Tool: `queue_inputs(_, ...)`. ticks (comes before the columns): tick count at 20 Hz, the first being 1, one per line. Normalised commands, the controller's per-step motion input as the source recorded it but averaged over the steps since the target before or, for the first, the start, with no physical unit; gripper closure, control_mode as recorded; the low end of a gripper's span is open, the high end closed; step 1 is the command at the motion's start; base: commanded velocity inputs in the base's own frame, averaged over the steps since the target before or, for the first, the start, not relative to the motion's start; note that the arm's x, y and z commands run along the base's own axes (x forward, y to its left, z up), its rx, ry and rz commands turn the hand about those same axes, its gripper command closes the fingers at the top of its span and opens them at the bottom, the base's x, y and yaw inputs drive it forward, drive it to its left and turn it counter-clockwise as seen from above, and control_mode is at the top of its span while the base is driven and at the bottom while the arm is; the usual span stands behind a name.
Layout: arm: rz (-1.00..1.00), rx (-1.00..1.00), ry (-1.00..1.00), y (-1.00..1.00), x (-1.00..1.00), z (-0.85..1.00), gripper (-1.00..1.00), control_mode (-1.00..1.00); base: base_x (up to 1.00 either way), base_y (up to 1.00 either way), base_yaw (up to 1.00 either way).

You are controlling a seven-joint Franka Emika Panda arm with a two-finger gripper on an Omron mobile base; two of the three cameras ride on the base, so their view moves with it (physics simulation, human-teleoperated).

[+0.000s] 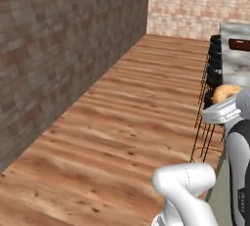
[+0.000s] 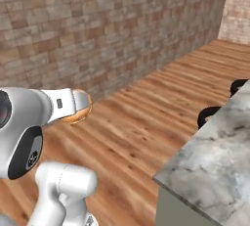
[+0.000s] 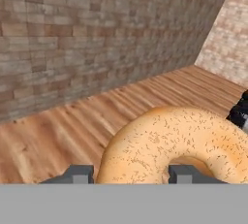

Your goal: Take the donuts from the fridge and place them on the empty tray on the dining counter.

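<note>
Nearest the lens: orange-tan donut (image 3: 179, 145), pinched across its ring by the hand (image 3: 131, 173), carried in the air above the wood floor (image 1: 122, 122). Probably light, soft, crumbly; best held gently across the ring's thickness. Marble surface (image 2: 215, 151) to the right; dark tray (image 1: 240, 44) at its far end, well apart.

The donut (image 3: 179, 143) is orange-tan with fine dark speckles. The brick wall (image 1: 58, 49) at the left of the frame is mottled grey-brown; the far wall (image 1: 185, 5) is paler pink-beige. The floor (image 1: 127, 117) is striped reddish-brown wood. The dining counter (image 2: 219, 146) is grey-white veined marble, its stools (image 1: 215, 68) black, with a dark reddish-brown tray (image 1: 239, 44).
</note>
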Motion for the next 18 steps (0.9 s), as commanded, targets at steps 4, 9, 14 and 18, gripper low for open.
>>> queue_inputs(4,0.00,0.00,0.00,0.00,0.00,0.00,1.00,1.00,1.00,0.88,-0.46)
queue_inputs(9,0.00,0.00,0.00,0.00,0.00,0.00,1.00,1.00,1.00,0.80,-0.50)
queue_inputs(14,0.00,0.00,0.00,0.00,0.00,0.00,1.00,1.00,1.00,0.43,-0.55)
queue_inputs(18,0.00,0.00,0.00,0.00,0.00,0.00,1.00,1.00,1.00,0.45,-0.51)
